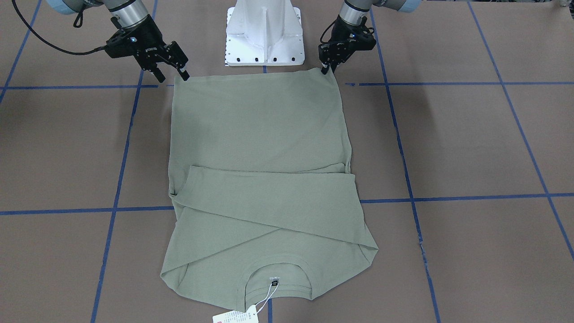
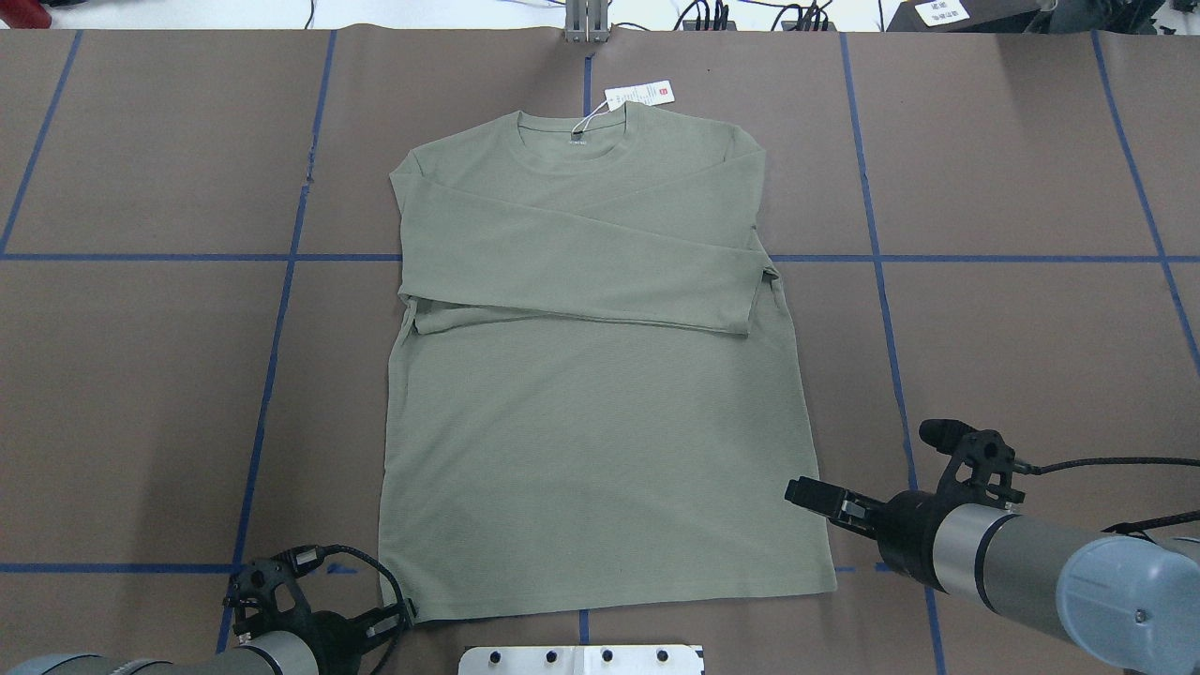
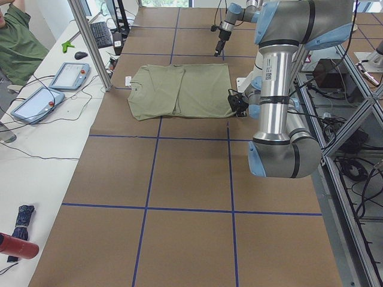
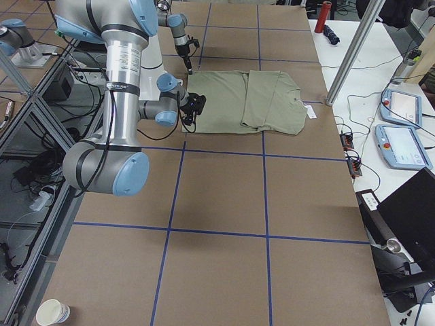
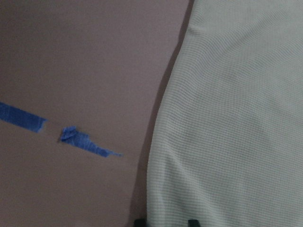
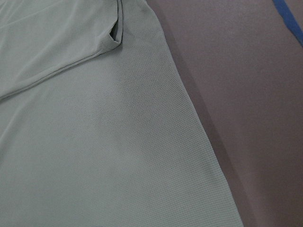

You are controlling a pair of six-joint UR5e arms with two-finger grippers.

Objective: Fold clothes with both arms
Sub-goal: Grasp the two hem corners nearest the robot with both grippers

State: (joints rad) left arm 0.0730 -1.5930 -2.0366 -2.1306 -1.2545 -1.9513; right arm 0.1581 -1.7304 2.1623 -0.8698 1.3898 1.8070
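Sage shirt (image 1: 260, 134), hang tag (image 1: 235, 317) partly off-frame

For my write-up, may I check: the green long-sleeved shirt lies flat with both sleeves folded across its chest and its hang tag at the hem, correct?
Not quite: the hang tag lies at the neckline, not the hem, as the overhead exterior view shows. The green long-sleeved shirt does lie flat, sleeves folded across its chest.
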